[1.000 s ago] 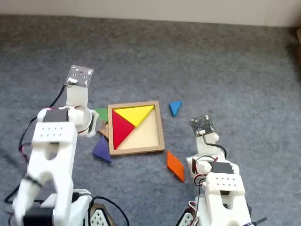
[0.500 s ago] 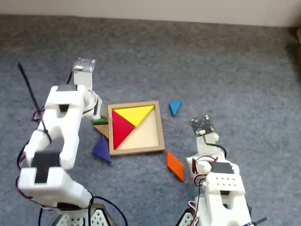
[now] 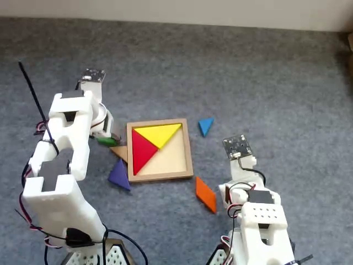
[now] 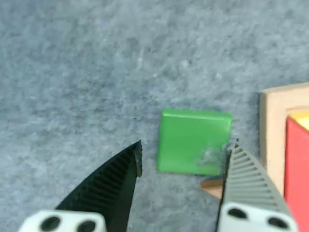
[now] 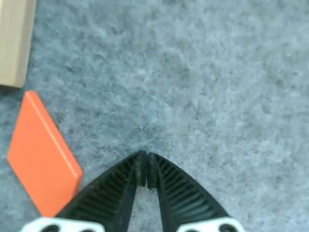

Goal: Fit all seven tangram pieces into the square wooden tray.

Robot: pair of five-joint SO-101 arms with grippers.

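The left arm point(image 3: 69, 127) has swung forward; the left jaws, parted, now straddle the green square point(image 4: 193, 141) just outside the tray point(image 4: 270, 130); the right jaws are closed.

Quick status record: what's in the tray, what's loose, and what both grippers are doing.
wooden tray: holds yellow triangle and red triangle
loose on carpet: green square, tan triangle, purple triangle, blue triangle, orange parallelogram
left gripper: open, fingers either side of green square
right gripper: shut, over carpet beside orange parallelogram
pieces to place: five
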